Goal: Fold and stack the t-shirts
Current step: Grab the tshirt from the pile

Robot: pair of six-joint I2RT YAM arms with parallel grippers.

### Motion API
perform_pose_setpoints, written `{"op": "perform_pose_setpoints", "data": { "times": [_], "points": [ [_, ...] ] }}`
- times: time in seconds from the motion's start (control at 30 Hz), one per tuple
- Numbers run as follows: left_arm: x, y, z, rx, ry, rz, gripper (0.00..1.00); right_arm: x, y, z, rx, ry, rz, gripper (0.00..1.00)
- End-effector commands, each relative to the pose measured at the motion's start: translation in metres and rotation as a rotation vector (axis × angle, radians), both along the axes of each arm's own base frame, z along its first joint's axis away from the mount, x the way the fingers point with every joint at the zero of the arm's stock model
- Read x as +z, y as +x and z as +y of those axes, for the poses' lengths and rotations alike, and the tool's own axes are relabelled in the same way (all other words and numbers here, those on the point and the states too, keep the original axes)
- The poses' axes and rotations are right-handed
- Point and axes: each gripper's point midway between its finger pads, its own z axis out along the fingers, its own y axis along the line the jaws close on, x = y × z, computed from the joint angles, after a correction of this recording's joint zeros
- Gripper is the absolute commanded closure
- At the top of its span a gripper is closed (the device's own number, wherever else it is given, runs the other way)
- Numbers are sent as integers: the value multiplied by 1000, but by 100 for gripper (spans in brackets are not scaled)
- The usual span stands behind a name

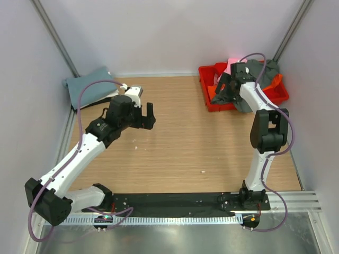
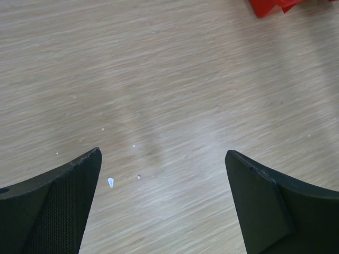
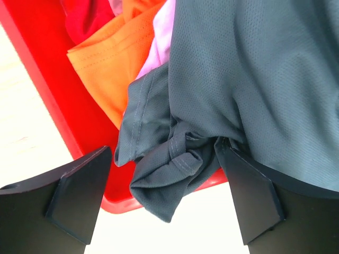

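Far-right corner | your right gripper, jaws apart, hung right over the dark grey t-shirt | your left gripper, also apart, sat well away.

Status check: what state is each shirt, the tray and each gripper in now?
Red plastic tray: holding unfolded shirts.
Dark grey mesh t-shirt: crumpled, spilling over the tray's rim.
Orange t-shirt: crumpled in the tray.
Pink t-shirt: crumpled in the tray, mostly buried.
Dusty teal shirt: looks folded, at the far left corner of the wooden table.
Left gripper: open, empty, above bare table.
Right gripper: open, straddling the grey shirt's bunched edge.
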Motion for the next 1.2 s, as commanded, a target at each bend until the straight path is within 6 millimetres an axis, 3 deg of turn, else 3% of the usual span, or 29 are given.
{"op": "perform_pose_setpoints", "data": {
  "times": [0.0,0.3,0.47,0.5,0.6,0.67,0.8,0.87,0.97,1.0,1.07,1.1,1.13,1.17],
  "points": [
    [26,8,6,48,-40,-107,0,57,4,-4,-6,-19,-125,5],
    [32,6,16,88,-29,-133,0,40,5,3,32,-37,-71,10],
    [37,5,19,95,-38,-159,0,21,4,13,58,-56,-27,21],
    [38,4,21,98,-39,-166,0,18,4,13,62,-58,-21,26],
    [38,4,21,98,-39,-172,0,11,3,14,66,-67,-6,54],
    [39,5,22,102,-37,-173,0,12,4,13,67,-70,-7,64],
    [38,5,22,104,-33,-172,0,26,5,11,60,-78,-38,99],
    [39,4,22,103,-36,-173,0,37,4,11,58,-77,-55,99],
    [41,4,24,111,-35,-179,0,77,4,14,50,-59,-126,99],
    [42,4,25,116,-35,-182,0,108,7,20,55,-51,-190,99],
    [45,4,31,142,-28,-196,0,139,3,33,81,-38,-231,99],
    [47,4,34,152,-26,-204,0,180,4,55,114,-22,-313,99],
    [50,4,36,165,-29,-215,1,194,-2,66,136,-24,-321,99],
    [54,3,44,195,-26,-231,0,234,-9,100,200,-6,-396,99]
  ]
}}
